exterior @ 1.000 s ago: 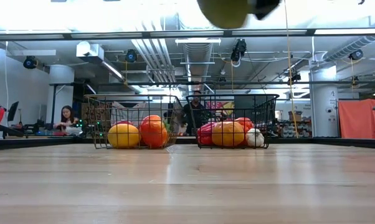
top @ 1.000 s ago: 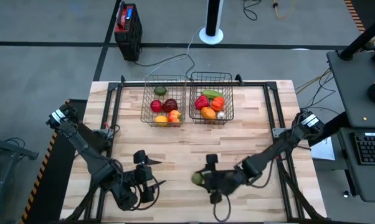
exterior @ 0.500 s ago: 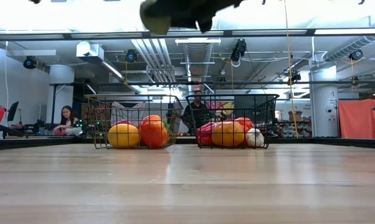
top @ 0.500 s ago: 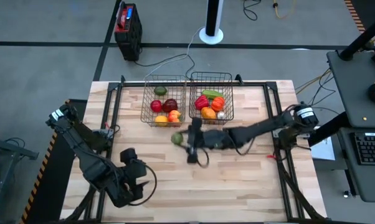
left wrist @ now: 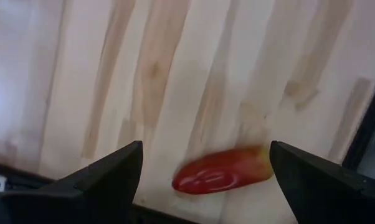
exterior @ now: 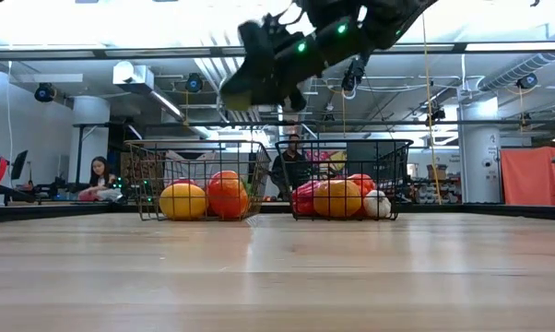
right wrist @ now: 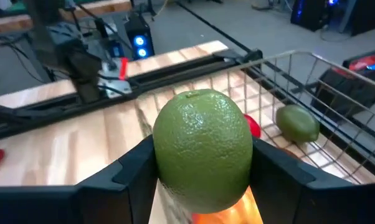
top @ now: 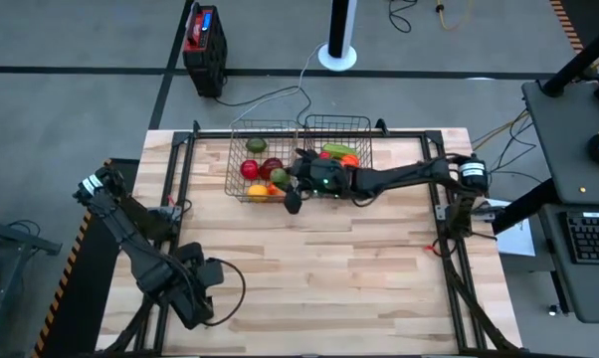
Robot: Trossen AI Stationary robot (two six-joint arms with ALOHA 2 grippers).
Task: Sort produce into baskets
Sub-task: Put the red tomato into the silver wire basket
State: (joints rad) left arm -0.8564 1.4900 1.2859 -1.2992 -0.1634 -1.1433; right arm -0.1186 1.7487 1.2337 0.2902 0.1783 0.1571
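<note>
My right gripper [top: 286,182] reaches in from the table's right and is shut on a round green fruit with dimpled skin [right wrist: 203,146], above the near right corner of the left wire basket [top: 263,125]. In the low view the fruit [exterior: 233,95] hangs high above that basket. The left basket holds red, yellow and green pieces. The right basket [top: 337,120] holds a red pepper, a long green one, orange pieces and a white bulb. My left gripper [left wrist: 203,152] is open near the table's near left corner, over a red pepper [left wrist: 222,176] that lies on its side on the wood. My right gripper pinches the green fruit's two opposite sides [right wrist: 161,155] between its two fingers [right wrist: 128,177]. The fingers come from the table's right, slanting a little down. The fruit is lifted clear, above the left basket's contents.
A black and red box [top: 204,40] and a white pole base [top: 337,52] stand on the floor beyond the table's far edge. A dark frame rail [top: 185,169] runs along the table's sides. People sit in the room behind the baskets in the low view.
My right gripper has carried the green fruit from near the table's near edge toward the far edge and left, to above the left basket, still shut on it. My left gripper has drawn back toward the table's left edge.
</note>
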